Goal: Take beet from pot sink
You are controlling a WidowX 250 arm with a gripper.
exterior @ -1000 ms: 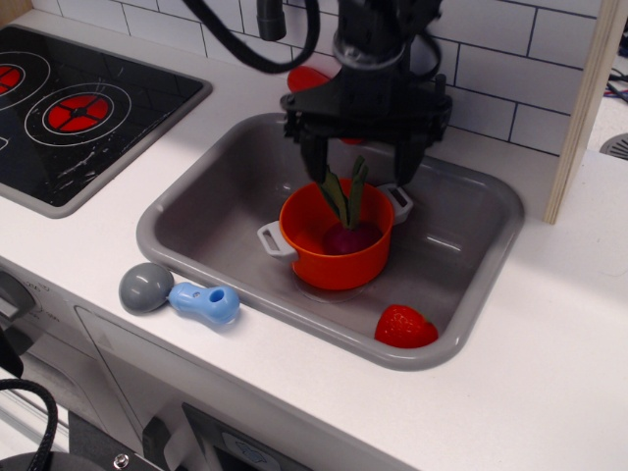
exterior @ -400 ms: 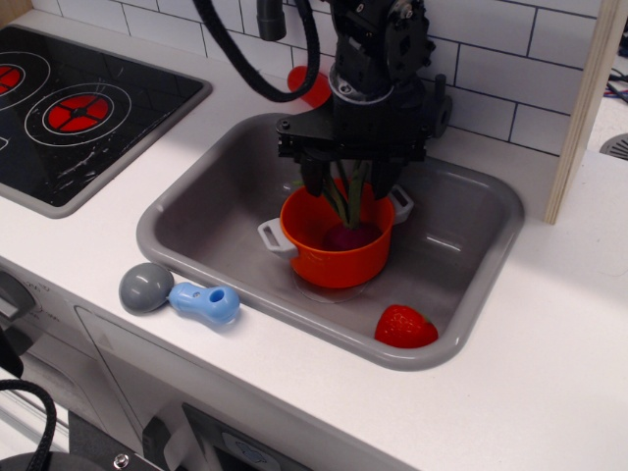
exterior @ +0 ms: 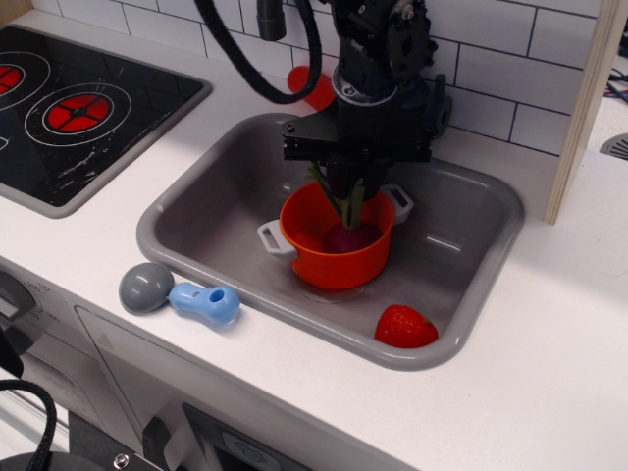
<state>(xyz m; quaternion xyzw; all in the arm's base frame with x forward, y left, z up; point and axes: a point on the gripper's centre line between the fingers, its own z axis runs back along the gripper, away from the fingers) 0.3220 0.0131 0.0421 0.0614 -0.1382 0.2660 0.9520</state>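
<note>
1. Because the gripper [exterior: 343,186] appears to pinch only the green leaves of the beet [exterior: 349,236], the likeliest failure, as I judge it, is a slip: thin, pliable leaves could slide out between the fingers once the arm lifts, dropping the beet back into the pot [exterior: 337,245].

2. If the beet's round body catches on the pot's inner wall or rim, the light orange pot could come up with it or tip, since it stands loose on the floor of the sink [exterior: 211,201]. Its white side handles sit close under the gripper, so a sideways pull might also knock it.

3. A dropped beet could roll toward the strawberry [exterior: 403,327] in the sink's near right corner.

4. As for the jaws, they look drawn together around the leaves just above the pot's mouth; whether the clamp is firm I cannot tell, as the gripper body hides the contact.

5. The beet sits inside the pot, its dark magenta body low toward the near right side.

6. Its long axis runs from body to leaf tips, close to upright with a slight lean; the leaves point up into the gripper, the body down.
</note>
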